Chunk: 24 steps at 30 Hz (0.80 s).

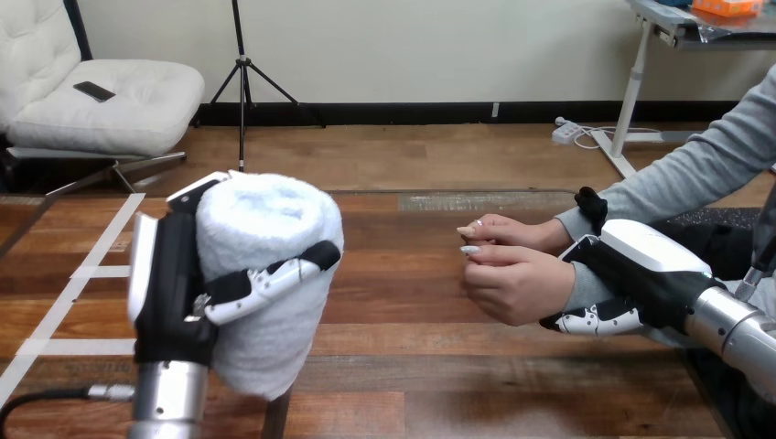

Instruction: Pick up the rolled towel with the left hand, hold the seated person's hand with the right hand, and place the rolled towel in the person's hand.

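The left hand (174,293) has its fingers and thumb wrapped round the white rolled terry towel (270,219) and holds it upright, clear of the brown wooden table (458,384). The right hand (641,261) is curled round the person's wrist, with the person's loosely curled hand (517,279) just beyond its fingers. Pickup and hold look done, so the handover is the step in hand. It calls for carrying the towel across from the left hand to that waiting palm, which is well apart from it and probably needs to open.
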Tool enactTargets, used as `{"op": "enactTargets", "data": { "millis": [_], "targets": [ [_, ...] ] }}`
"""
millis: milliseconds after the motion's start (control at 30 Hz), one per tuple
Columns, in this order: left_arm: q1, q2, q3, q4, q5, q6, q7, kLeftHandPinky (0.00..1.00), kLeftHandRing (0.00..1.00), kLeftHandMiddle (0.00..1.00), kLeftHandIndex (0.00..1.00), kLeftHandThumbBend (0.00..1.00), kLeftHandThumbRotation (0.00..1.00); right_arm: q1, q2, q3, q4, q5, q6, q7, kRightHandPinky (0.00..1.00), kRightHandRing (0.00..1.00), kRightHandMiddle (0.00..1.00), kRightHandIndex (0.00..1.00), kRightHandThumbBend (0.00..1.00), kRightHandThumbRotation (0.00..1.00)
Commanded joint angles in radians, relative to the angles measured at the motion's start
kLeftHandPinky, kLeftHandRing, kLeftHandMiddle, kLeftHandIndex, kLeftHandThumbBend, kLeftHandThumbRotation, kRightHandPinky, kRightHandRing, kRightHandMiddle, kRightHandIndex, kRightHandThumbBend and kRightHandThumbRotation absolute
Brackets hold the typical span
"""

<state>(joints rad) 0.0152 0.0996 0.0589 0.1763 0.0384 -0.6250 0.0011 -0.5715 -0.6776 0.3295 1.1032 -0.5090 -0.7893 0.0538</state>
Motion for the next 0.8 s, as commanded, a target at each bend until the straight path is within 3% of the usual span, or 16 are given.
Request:
{"op": "enactTargets", "data": {
  "millis": [0, 400, 767],
  "targets": [
    [-0.187, 0.003, 0.014, 0.084, -0.029, -0.086, -0.008, 0.24, 0.29, 0.35, 0.38, 0.66, 0.00, -0.030, 0.003, -0.017, -0.040, 0.016, -0.025, 0.004, 0.21, 0.23, 0.27, 0.30, 0.53, 0.36],
    [-0.291, 0.010, 0.017, 0.238, -0.048, -0.111, -0.036, 0.25, 0.31, 0.37, 0.39, 0.67, 0.00, -0.031, 0.010, -0.017, -0.045, 0.020, -0.016, 0.020, 0.20, 0.22, 0.27, 0.28, 0.52, 0.37],
    [-0.376, 0.017, 0.017, 0.374, -0.074, -0.113, -0.081, 0.28, 0.33, 0.38, 0.39, 0.67, 0.00, -0.033, 0.015, -0.019, -0.050, 0.025, -0.016, 0.037, 0.19, 0.21, 0.26, 0.27, 0.52, 0.32]
  ]
}}
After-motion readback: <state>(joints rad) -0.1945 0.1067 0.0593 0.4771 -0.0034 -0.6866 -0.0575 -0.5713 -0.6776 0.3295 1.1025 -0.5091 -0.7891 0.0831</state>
